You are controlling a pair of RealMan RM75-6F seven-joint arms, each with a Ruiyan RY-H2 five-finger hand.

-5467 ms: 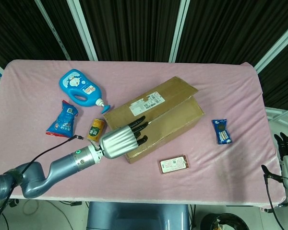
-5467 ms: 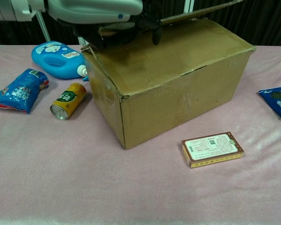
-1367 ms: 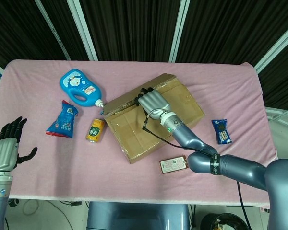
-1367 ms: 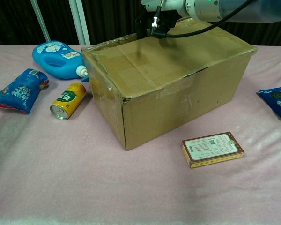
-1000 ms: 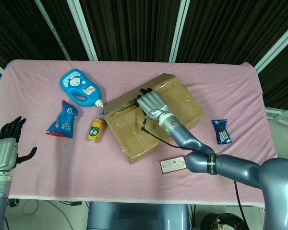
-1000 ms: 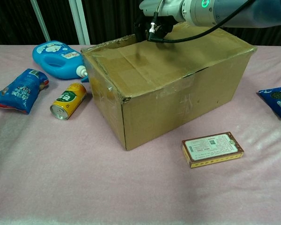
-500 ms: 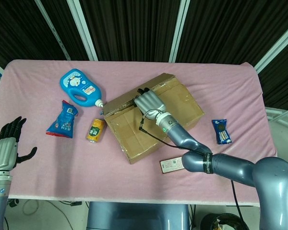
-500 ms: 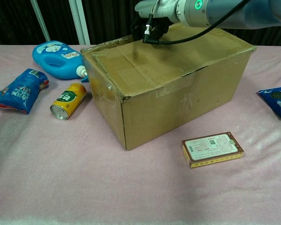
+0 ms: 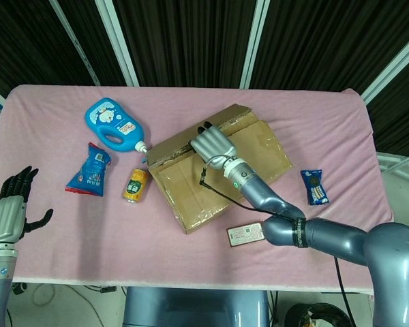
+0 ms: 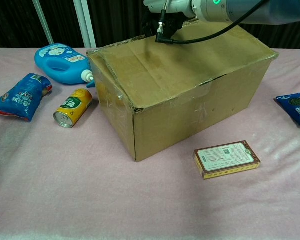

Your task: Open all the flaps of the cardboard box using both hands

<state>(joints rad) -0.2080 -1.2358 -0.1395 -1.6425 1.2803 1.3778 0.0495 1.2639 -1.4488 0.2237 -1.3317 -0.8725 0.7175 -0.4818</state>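
Both hands are seen: right hand [image 9: 213, 143] is laid on the far top edge of the cardboard box [image 9: 218, 170], fingers hooked over it; whether anything is pinched cannot be told. Left hand [image 9: 10, 208] is held over the table's left end, fingers spread, holding nothing. Box sits mid-table, far flap open, near flap still down.

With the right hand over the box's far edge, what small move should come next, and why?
Probably curl the right hand's fingers under the near flap's free edge and lift. The cardboard box's far flap is open but the near one is still down, the fingers reach over its far edge, and the left hand hangs open well off to the side.
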